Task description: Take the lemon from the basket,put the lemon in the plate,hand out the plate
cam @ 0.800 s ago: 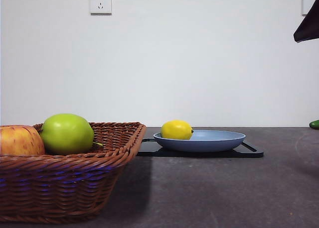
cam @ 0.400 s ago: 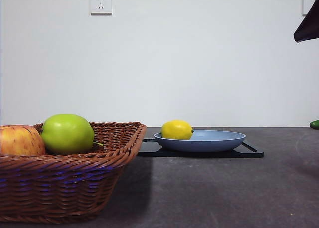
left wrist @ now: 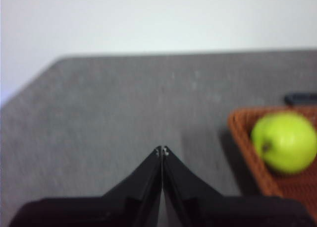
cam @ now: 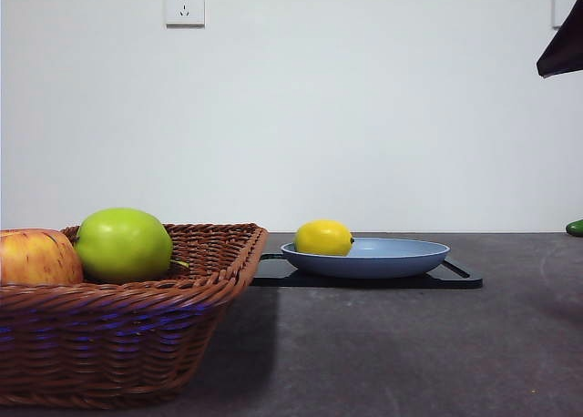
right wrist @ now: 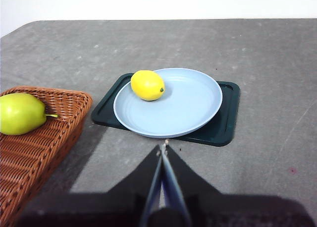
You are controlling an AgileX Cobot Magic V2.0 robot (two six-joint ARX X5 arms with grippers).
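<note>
The yellow lemon (cam: 323, 238) lies in the light blue plate (cam: 392, 258), near its left rim; it also shows in the right wrist view (right wrist: 147, 85) on the plate (right wrist: 188, 108). The brown wicker basket (cam: 118, 335) stands near at the left and also shows in the right wrist view (right wrist: 34, 147) and the left wrist view (left wrist: 252, 152). My right gripper (right wrist: 163, 148) is shut and empty, raised well back from the plate. My left gripper (left wrist: 162, 151) is shut and empty over bare table beside the basket.
A green apple (cam: 123, 245) and a red-yellow apple (cam: 36, 258) lie in the basket. The plate rests on a flat black tray (cam: 455, 276). A green object (cam: 575, 227) shows at the right edge. A dark arm tip (cam: 562, 48) hangs at the top right corner.
</note>
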